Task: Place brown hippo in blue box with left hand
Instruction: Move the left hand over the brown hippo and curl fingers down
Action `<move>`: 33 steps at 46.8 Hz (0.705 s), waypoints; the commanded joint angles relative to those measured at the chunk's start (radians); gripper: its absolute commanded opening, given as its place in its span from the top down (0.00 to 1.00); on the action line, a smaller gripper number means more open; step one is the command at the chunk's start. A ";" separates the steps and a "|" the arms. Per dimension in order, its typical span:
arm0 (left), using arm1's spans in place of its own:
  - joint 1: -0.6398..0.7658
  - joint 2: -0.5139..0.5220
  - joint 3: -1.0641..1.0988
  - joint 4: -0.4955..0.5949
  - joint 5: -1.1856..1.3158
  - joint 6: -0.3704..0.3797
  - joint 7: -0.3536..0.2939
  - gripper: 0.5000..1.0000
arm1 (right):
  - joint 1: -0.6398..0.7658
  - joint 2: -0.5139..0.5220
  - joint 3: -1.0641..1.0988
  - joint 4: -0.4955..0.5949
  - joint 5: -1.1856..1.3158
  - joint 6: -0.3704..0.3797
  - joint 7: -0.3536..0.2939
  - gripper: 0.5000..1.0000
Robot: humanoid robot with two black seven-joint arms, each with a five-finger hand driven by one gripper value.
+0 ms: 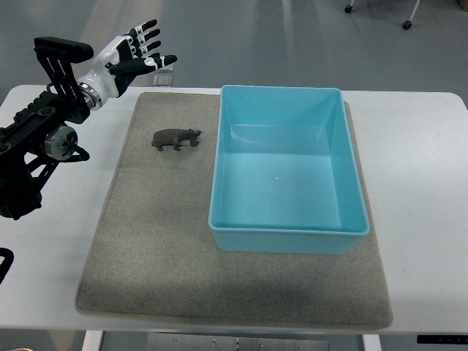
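The reach is only starting: the left hand (135, 51) hovers at the far left, fingers spread and empty, well apart from the brown hippo (175, 138) lying on the mat (153, 248) just left of the empty blue box (289, 241). Next it must descend rightward and grasp.

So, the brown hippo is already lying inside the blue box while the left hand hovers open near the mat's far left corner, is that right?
Not quite: the brown hippo is not inside the blue box; it stands on the grey mat just left of it. The rest holds: the left hand hovers open near the mat's far left corner. The top view shows this.
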 commanded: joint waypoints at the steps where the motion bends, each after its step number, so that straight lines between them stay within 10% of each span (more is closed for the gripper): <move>1: -0.013 0.014 0.000 -0.003 0.077 -0.001 -0.001 0.01 | 0.000 0.000 0.000 0.000 0.000 0.000 0.000 0.13; 33: -0.177 0.165 0.354 -0.049 0.428 -0.119 0.001 0.02 | 0.000 0.000 0.000 0.000 0.000 0.000 0.000 0.13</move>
